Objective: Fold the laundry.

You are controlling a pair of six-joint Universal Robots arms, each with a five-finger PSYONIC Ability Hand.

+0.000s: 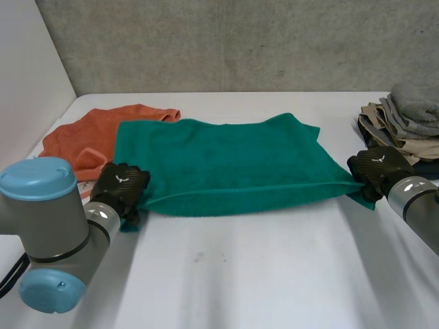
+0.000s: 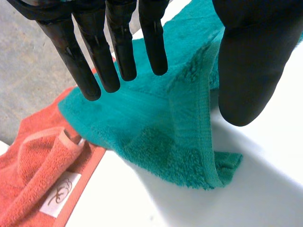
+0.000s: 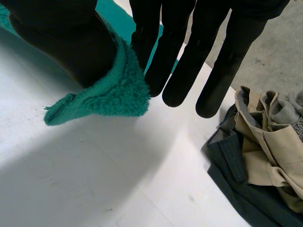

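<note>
A green towel (image 1: 226,161) lies spread across the middle of the white table, its near edge doubled over. My left hand (image 1: 121,184) is at the towel's near left corner. In the left wrist view its fingers (image 2: 118,47) are straight and stand well apart from the thumb, above the green towel's corner (image 2: 189,161), which lies on the table in a raised ridge. My right hand (image 1: 376,168) is at the near right corner. There the thumb (image 3: 71,42) pinches the green towel's corner (image 3: 113,90) against a straight finger.
An orange towel (image 1: 89,133) lies crumpled behind and partly under the green one at the left; its label side shows beside my left hand (image 2: 33,165). A pile of beige, grey and dark clothes (image 1: 405,123) (image 3: 265,156) sits at the right edge. A white wall stands at the left.
</note>
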